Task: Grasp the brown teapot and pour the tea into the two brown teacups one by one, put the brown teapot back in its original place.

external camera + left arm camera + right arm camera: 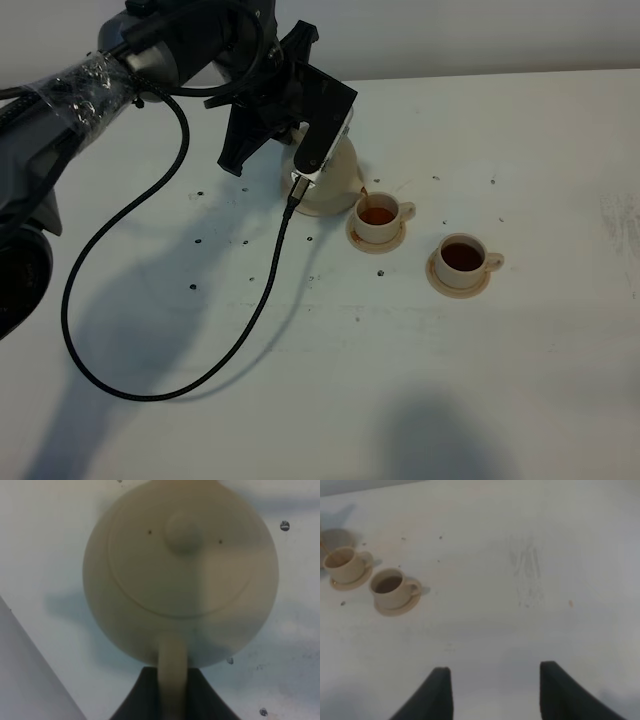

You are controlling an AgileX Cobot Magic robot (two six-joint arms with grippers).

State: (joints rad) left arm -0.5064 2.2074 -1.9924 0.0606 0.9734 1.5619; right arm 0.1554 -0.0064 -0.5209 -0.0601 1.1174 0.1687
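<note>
Task so far: I judge I'm past the halfway mark, with one cup poured and the second pour under way.
Outer teacup: the small pale tan ceramic outer teacup point(462, 257) sits on its own round saucer, dark with tea and looking full. That one is done.
Spout-side teacup: its matching twin, the spout-side teacup point(378, 215), is on its saucer right under the spout. A thin thread of tea point(364, 193) is falling into it and the level looks lower.
Brown teapot: the brown teapot point(185, 580), a squat round pale tan ceramic pot with a knobbed lid, is lifted off the white table point(400, 400) and tipped spout-down toward that cup.
Left end effector: my left end effector point(172, 695) is pinched on the teapot's loop handle, one dark finger on either side.
Left arm pose: my left arm point(90, 80) reaches in from the far left with the wrist rolled over into the pour.
Right end effector: my right end effector point(492, 690) hangs over bare table well apart from the cups, its fingers spread and holding nothing.
Left to do: top up this cup, level the pot, then set it back.
Teapot's saucer: I can't make it out here.
</note>
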